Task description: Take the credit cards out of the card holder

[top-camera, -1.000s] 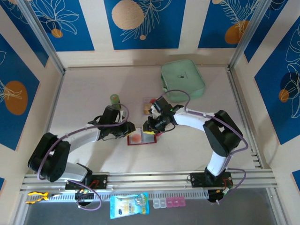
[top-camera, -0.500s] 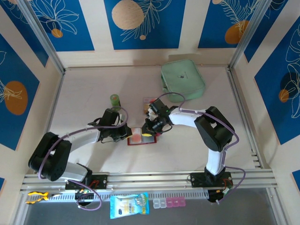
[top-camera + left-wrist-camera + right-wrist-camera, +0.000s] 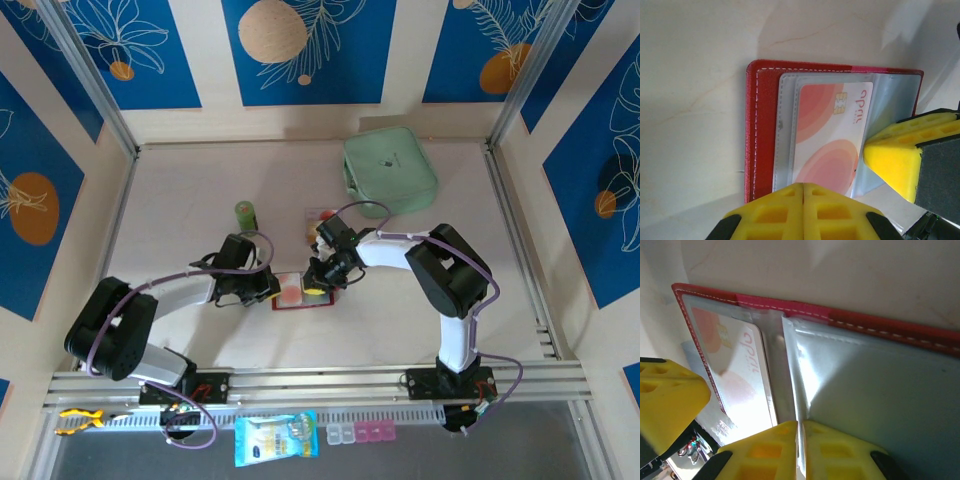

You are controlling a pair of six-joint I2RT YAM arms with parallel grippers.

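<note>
From above, we see the holder [image 3: 298,301] lying open near the middle of the tabletop [image 3: 200,180], with the left gripper [image 3: 270,288] at its left edge and the right gripper [image 3: 322,280] at its right half. At the left wrist, the fingers meet with no gap over the holder's edge; we cannot tell if they pinch it or only press. A pink card [image 3: 827,135] sits inside a clear sleeve [image 3: 786,125]. At the right wrist, the fingers are closed on a thin clear sleeve leaf. We judge the card light, stiff and slick, snug in soft film. The holder is light enough to slide, so we would pin it and take the card by its end nearest the fold.
</note>
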